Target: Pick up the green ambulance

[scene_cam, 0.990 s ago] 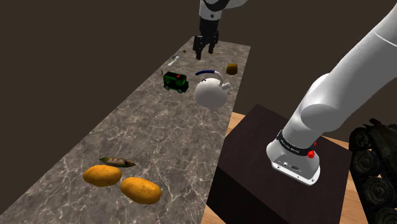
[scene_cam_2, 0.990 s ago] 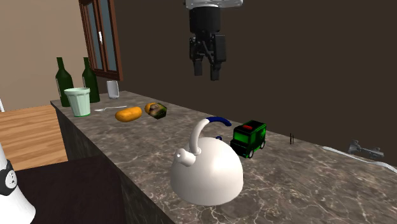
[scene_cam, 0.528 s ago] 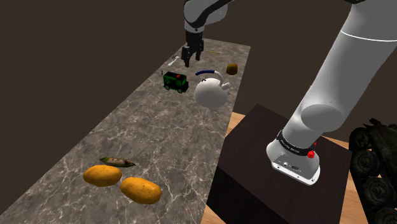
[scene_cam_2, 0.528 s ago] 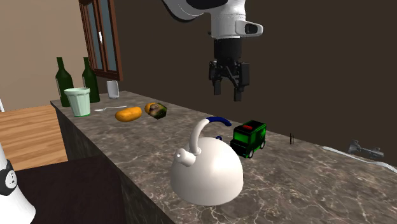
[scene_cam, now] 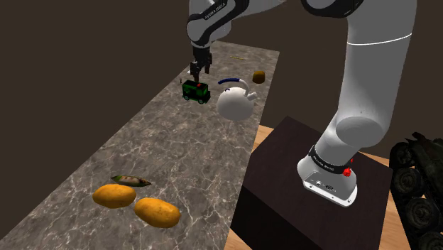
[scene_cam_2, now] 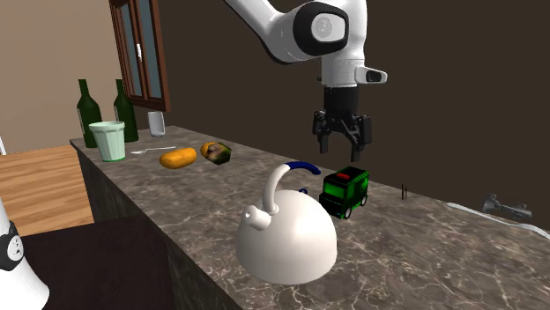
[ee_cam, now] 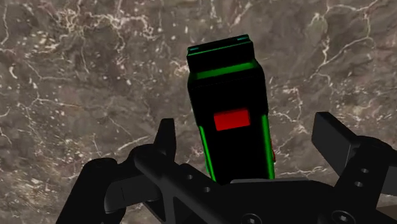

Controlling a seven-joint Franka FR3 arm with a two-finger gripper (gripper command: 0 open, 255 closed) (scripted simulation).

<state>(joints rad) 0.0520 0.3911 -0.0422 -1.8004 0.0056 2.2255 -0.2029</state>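
Jaws: wide apart, nothing held. In the wrist view my gripper (ee_cam: 249, 130) straddles the green ambulance (ee_cam: 229, 108), one finger to each long side, neither touching it. The toy's long axis runs between the fingers with a slight skew.

Position: the second exterior view puts the gripper (scene_cam_2: 343, 148) above the ambulance (scene_cam_2: 344, 189), with clear air between. The toy sits on its wheels on the marbled countertop (scene_cam: 177, 149), just beside the white kettle (scene_cam_2: 286, 233).

Handling, judged: a small boxy toy, probably light and rigid, so it should take a firm squeeze without giving. The glossy flanks may be slick, and the wheels could let it roll if nudged end-on.

Grip plan: close across the narrow width at mid-body, on the flat side panels, low enough to clear the red roof patch. Watch the finger on the kettle side.
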